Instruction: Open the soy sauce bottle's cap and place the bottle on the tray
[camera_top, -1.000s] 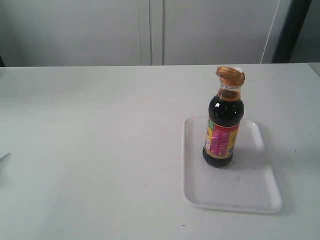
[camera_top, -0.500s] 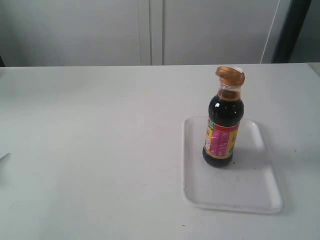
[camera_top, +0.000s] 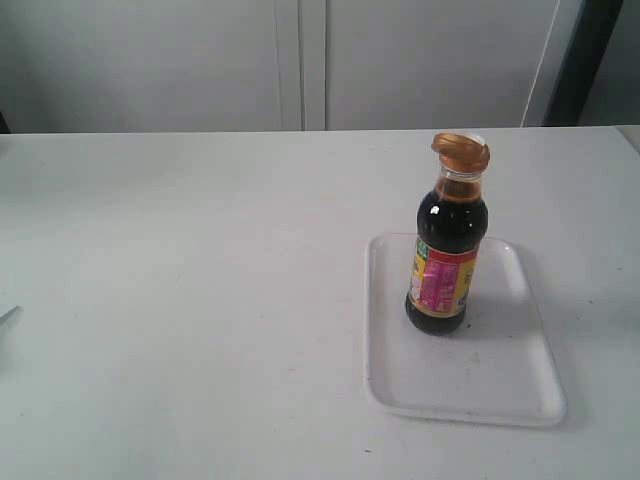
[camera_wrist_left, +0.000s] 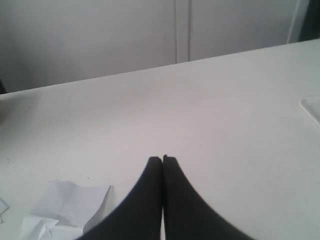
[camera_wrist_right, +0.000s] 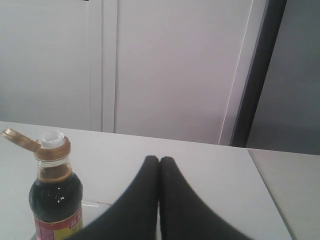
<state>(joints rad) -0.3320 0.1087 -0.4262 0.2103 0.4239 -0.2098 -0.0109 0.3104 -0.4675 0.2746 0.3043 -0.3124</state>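
A: Soy sauce bottle (camera_top: 445, 262) stood upright on the tray (camera_top: 500, 380), in the tray's far-left part as the exterior view showed it, base resting on the tray floor.

B: Cap?

A: Cap (camera_top: 460, 152) was flipped open. Golden-brown lid hung back on its hinge, tilted away from the neck. Right wrist view showed the white spout exposed on top of the collar.

B: Contents and label?

A: Dark liquid up to the shoulders, red-pink and yellow label around the lower body.

B: Tray position?

A: Flat on the white bench (camera_top: 180, 280), toward the right side of the exterior view, long side running front to back. A few dark specks on its floor.

B: Tools?

A: Right tool (camera_wrist_right: 159, 161) had its two black fingers pressed together, gripping nothing, well apart from the bottle. Left tool (camera_wrist_left: 162, 160) was likewise closed and empty, over bare bench. Neither showed in the exterior view.

B: Anything else?

A: Crumpled white paper (camera_wrist_left: 65, 207) lay on the bench near the left tool. Pale cabinet doors (camera_top: 300, 60) stood behind the bench.
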